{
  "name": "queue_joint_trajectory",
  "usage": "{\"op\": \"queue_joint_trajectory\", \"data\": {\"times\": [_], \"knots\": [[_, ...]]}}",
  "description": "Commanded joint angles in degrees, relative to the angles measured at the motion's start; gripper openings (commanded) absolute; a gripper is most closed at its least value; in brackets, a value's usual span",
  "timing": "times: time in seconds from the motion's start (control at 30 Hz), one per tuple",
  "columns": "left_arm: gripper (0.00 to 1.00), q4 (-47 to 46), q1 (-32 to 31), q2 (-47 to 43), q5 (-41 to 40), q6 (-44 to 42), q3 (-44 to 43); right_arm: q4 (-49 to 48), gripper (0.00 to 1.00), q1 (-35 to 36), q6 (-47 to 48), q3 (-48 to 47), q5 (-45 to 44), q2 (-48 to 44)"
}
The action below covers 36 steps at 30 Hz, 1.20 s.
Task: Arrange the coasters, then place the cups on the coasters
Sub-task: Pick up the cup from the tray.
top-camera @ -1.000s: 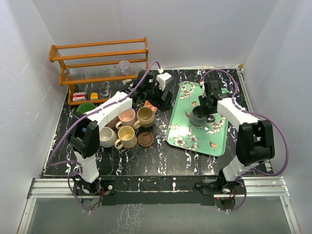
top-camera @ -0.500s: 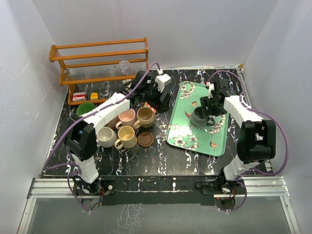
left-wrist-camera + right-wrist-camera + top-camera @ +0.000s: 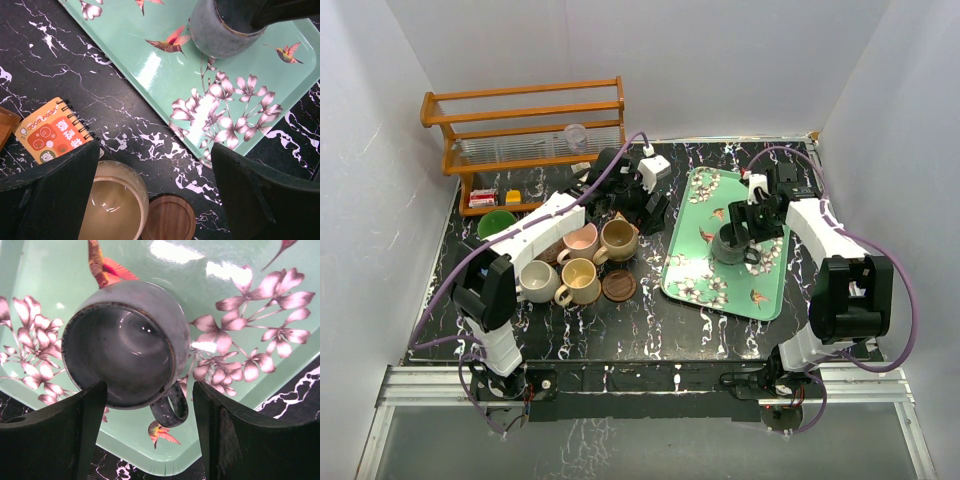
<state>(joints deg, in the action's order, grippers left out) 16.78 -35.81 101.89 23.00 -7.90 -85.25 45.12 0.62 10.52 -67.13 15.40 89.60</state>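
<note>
My left arm point(image 3: 548, 225) stretches far across the surface point(image 3: 640, 320), and my right arm point(image 3: 815, 228) bends inward over the green tray point(image 3: 685, 285). The right hand point(image 3: 150, 390) is open just above the grey mug point(image 3: 125, 340), not touching it. The mug stands upright on the tray, dark-glazed inside. The left hand point(image 3: 155, 160) is spread wide and empty over the tan mug point(image 3: 112, 202) and a dark coaster point(image 3: 170, 220).

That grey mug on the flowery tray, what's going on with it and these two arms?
The right arm holds its jaws open over the grey mug, which stands upright on the green tray, not gripped. The left arm hovers with jaws open and empty above the tan mug, beside a brown coaster. No mug sits on that coaster yet.
</note>
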Motion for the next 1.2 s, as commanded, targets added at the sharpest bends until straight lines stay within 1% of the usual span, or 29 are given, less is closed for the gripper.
{"op": "queue_joint_trajectory", "data": {"times": [0.0, 0.23, 0.57, 0.63, 0.7, 0.97, 1.17], "knots": [[0.92, -0.05, 0.04, -4.75, -0.06, -1.07, 0.53, 1.72, 0.69, -0.19, 2.08, 1.86, 3.76, -2.38], [0.93, 0.0, 0.04, -5.15, -0.71, -1.92, 0.7, 3.65, 0.73, -0.19, 5.12, 3.5, 6.87, -4.21], [0.93, -0.27, 0.05, -5.95, -1.2, -2.75, 1.48, 3.26, 0.74, -0.19, 4.76, 4.38, 3.72, -8.59], [0.93, -0.25, 0.0, -6.14, -1.27, -2.91, 1.66, 3.65, 0.74, -0.18, 6.24, 4.4, 3.54, -9.39], [0.93, -0.25, 0.04, -6.38, -1.38, -3.11, 1.75, 4.38, 0.74, -1.67, 8.46, 4.59, 4.38, -10.2], [0.94, -0.4, 0.06, -7.29, -1.34, -3.69, 2.4, 8.02, 0.75, -2.11, 19.56, 6.98, 7.15, -14.12], [0.94, -0.6, 0.04, -7.45, -0.87, -3.74, 2.72, 9.03, 0.75, -2.12, 24.3, 8.96, 8.09, -14.8]]}}
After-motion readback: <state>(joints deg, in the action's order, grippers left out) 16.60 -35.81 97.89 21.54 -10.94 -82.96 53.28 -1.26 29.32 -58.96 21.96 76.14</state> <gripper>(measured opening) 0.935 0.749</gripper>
